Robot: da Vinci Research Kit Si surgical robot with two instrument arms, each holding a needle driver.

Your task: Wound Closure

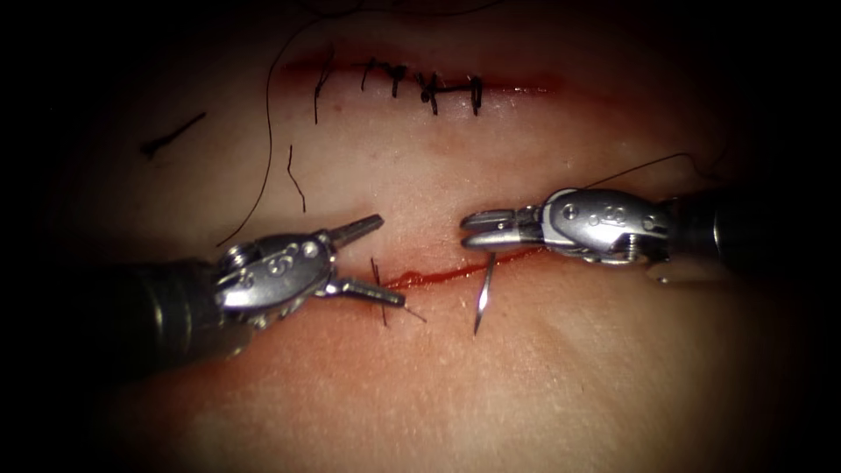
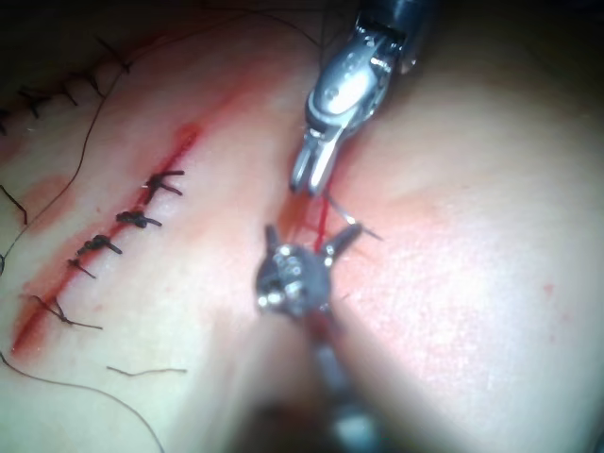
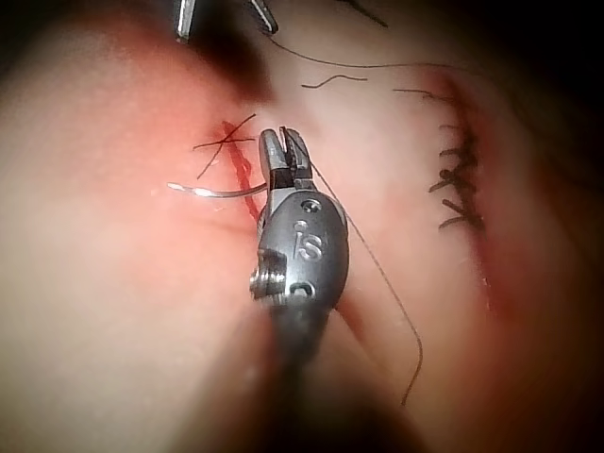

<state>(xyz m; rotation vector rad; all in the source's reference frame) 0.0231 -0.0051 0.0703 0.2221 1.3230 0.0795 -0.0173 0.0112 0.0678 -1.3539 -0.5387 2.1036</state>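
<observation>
right steel needle driver [image 1: 473,229] clamped on the curved silver needle [image 1: 483,295] near its blunt end, tip hanging free below the red cut [image 1: 438,277], left steel driver [image 1: 378,259] wide open, holding nothing

A bare strip of tissue [image 1: 420,232] is left between the left tool [image 1: 381,258], jaws spread, and the right tool [image 1: 469,229]. Below it, the way is barred by the needle [image 1: 483,298] and a knotted stitch [image 1: 383,296].

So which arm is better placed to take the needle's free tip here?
Probably the left: its tool is open and empty beside the cut, near the needle. The right tool holds the needle's upper end.
</observation>
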